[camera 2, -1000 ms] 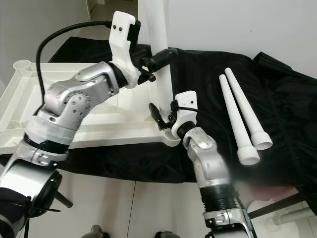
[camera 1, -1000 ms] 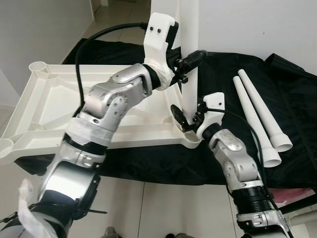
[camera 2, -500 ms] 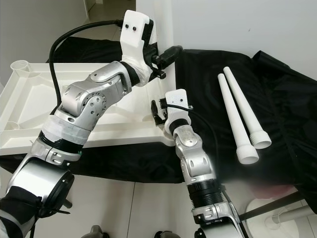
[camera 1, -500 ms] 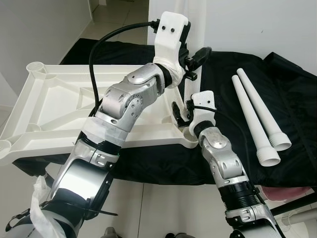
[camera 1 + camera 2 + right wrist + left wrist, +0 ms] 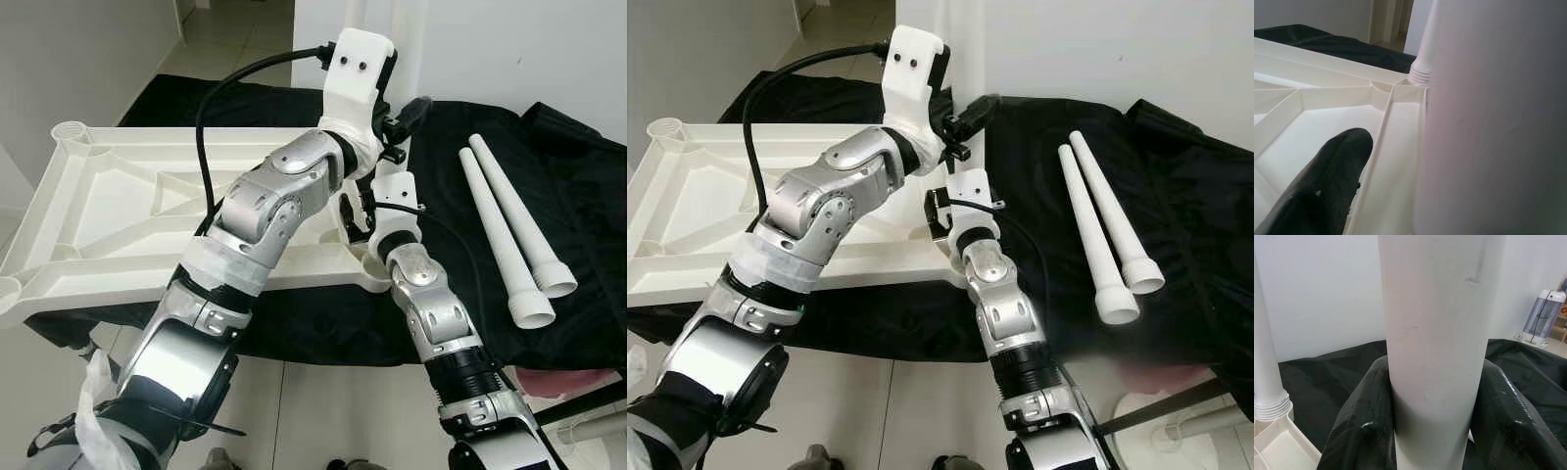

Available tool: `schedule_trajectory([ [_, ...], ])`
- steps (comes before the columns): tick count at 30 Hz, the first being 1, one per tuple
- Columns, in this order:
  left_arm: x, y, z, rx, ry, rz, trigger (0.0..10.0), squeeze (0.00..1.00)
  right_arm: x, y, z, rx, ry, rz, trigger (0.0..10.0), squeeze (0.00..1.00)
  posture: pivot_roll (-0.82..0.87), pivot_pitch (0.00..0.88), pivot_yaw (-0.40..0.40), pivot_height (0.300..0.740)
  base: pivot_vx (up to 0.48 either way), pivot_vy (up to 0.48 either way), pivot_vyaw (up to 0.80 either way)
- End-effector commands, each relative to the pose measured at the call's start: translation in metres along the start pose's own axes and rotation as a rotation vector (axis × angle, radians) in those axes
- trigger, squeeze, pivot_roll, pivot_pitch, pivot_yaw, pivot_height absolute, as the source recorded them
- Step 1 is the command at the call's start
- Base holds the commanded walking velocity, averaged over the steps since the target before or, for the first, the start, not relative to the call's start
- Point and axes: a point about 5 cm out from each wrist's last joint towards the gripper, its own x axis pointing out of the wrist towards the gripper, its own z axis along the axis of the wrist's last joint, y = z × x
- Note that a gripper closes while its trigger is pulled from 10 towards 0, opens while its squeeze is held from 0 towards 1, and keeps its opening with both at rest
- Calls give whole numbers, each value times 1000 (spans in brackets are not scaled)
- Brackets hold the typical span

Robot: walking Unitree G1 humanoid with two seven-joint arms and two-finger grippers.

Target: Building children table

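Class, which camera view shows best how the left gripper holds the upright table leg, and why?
The left wrist view: both black fingers press on either side of the white upright leg. The eye views show the left gripper from afar, with the arm hiding most of the leg. In the right wrist view the leg is a blurred surface.

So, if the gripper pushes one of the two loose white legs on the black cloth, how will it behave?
Each loose leg is a round, tapered tube, so it would probably roll, curving toward its narrow end. It looks stiff and hollow at the open wide end, likely light for its size. The black cloth is soft and wrinkled, which may slow the rolling somewhat.
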Motion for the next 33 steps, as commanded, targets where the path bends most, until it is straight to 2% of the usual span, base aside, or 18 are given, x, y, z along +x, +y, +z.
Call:
schedule_trajectory([
  [1,0,-6,6,22,-29,-16,10000,0,1,-5,-2,-4,4,-21,4824,0,13,86,-31,740,0,0,0],
  [2,0,-6,6,22,-29,-14,10000,0,1,-5,-2,-3,3,-22,4824,0,13,86,-31,740,0,0,0],
  [3,0,-6,6,22,-31,-13,10000,0,1,-5,-3,0,7,-30,0,0,12,85,-30,740,0,0,0],
  [5,1,-7,6,23,-32,-12,10000,0,1,-6,-4,9,14,-43,314,0,11,87,-29,740,0,0,0],
  [7,1,-7,6,24,-33,-13,10000,0,1,-6,-5,17,19,-49,314,0,12,87,-27,740,0,0,0],
  [8,1,-7,7,25,-34,-15,10000,0,1,-6,-5,18,21,-51,0,0,13,87,-27,740,0,0,0],
  [18,2,-10,7,51,-28,-25,10000,0,0,-5,-8,32,30,-57,78,0,13,85,-20,740,0,0,0],
  [19,2,-11,6,53,-29,-28,10000,0,0,-6,-8,26,32,-63,10000,0,13,84,-20,740,0,0,0],
  [22,2,-11,6,42,-31,-34,10000,0,1,-7,-8,31,35,-68,10000,0,12,84,-19,740,0,0,0],
  [23,2,-12,6,31,-35,-39,10000,1000,1,-7,-8,31,35,-71,10000,0,12,83,-19,740,0,0,0],
  [24,2,-12,6,-7,-42,-52,10000,1000,1,-7,-8,36,36,-75,10000,0,12,83,-19,740,0,0,0],
  [26,1,-13,7,-29,-51,-61,10000,1000,1,-7,-8,46,38,-78,10000,0,12,83,-19,740,0,0,0],
  [31,-4,-21,12,-27,-75,-147,10000,1000,2,-12,-8,85,49,-105,10000,0,12,81,-19,740,0,0,0],
  [32,-5,-23,14,-50,-86,-167,10000,294,2,-13,-9,97,53,-114,10000,0,13,81,-21,740,0,0,0],
  [33,-5,-23,14,-50,-86,-167,10000,294,2,-13,-9,97,53,-114,10000,0,13,81,-21,740,0,0,0],
])
